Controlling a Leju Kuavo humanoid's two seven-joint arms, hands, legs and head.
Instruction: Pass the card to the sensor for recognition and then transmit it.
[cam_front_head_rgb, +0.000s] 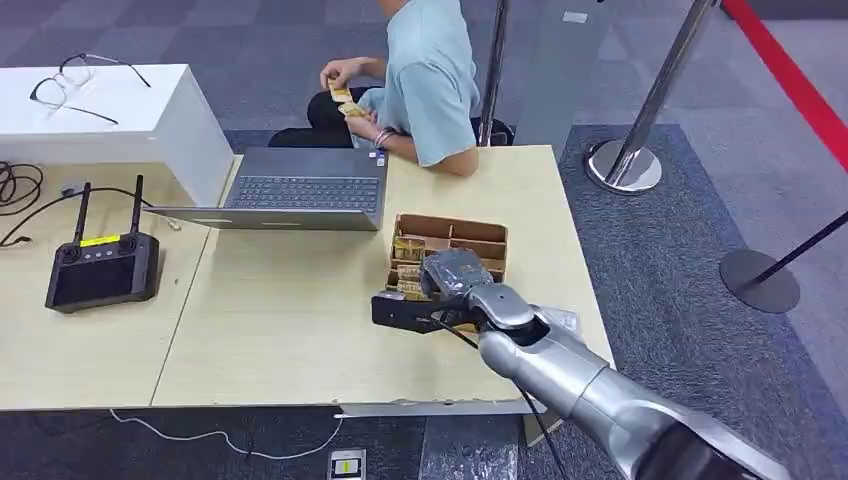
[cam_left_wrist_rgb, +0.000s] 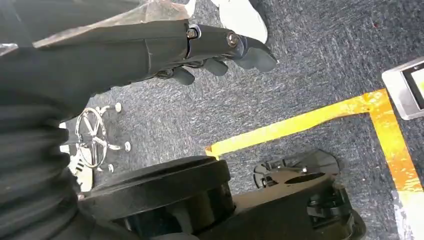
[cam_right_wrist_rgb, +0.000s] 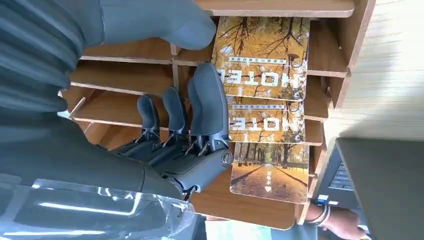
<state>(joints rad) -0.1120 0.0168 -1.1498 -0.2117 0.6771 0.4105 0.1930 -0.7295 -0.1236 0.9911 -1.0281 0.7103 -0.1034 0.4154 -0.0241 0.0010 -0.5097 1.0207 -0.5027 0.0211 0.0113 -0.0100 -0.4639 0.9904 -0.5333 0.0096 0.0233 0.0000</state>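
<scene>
A wooden card box (cam_front_head_rgb: 478, 228) stands on the table's right part, with several autumn-print "HOTEL" cards (cam_right_wrist_rgb: 262, 55) standing in its slots. My right hand (cam_front_head_rgb: 455, 275) hovers over the box's near side. In the right wrist view its thumb (cam_right_wrist_rgb: 185, 25) and dark fingers (cam_right_wrist_rgb: 206, 100) are spread beside the edge of the top card, with nothing pinched between them. A flat black mount on my right hand juts out just in front of the box. My left hand (cam_left_wrist_rgb: 220, 50) hangs over the carpet floor and holds nothing.
A person sits at the table's far side holding cards (cam_front_head_rgb: 342, 95). A grey laptop (cam_front_head_rgb: 300, 190) lies behind the box, and a black remote controller (cam_front_head_rgb: 100, 270) is at the left. A white box (cam_front_head_rgb: 150, 120) carries glasses. Stanchion bases (cam_front_head_rgb: 625, 165) stand at the right.
</scene>
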